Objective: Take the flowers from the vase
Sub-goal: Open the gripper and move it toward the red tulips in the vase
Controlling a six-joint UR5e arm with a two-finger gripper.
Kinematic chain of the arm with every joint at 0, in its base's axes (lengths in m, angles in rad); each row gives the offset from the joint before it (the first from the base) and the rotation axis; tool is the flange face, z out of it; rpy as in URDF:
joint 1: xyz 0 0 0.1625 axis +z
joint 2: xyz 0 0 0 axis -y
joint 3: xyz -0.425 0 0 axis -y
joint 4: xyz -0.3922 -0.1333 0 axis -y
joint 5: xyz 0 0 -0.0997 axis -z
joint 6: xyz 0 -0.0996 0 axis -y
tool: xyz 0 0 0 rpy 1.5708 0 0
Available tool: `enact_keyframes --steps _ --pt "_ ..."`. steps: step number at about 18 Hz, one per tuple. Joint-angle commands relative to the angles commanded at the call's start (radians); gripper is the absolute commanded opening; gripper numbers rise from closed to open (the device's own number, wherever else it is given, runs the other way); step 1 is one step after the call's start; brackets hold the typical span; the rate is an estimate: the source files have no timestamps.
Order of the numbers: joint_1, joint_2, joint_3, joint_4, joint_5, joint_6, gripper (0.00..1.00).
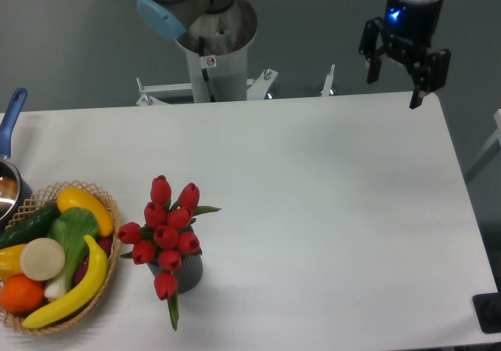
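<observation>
Flowers [167, 229], a tight bunch of red tulip buds with green leaves, stand in the vase [185, 272] on the near left part of the white desk [329, 210]. One bud hangs low over the front of the vase, its stem pointing toward the desk's near edge, while two taller buds rise at the back of the bunch. Only a little of the dark grey ribbed vase shows beneath the blooms.

Well apart from them, above the desk's far right corner, the claw [394, 83] hangs in the air with its two black fingers spread wide and nothing between them. A blue light glows on the wrist just above it. The arm's grey base column [210, 53] stands behind the far edge of the desk, a pale blue joint cap near its top.

Just left of the vase sits a woven basket [102, 292] holding a banana, a yellow pepper, a cucumber, an orange and other produce. At the left edge of the frame, a metal pot [8, 190] with a blue handle is partly cut off from view.
</observation>
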Motion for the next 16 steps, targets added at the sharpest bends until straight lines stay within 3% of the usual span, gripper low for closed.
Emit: enact_keyframes --steps 6,9,16 --pt "0.0 -0.002 -0.008 0.02 -0.005 -0.009 1.0" --pt "-0.005 0.002 -0.031 0.026 -0.053 -0.102 1.0" --pt "-0.012 0.025 -0.196 0.287 -0.202 -0.368 1.0"
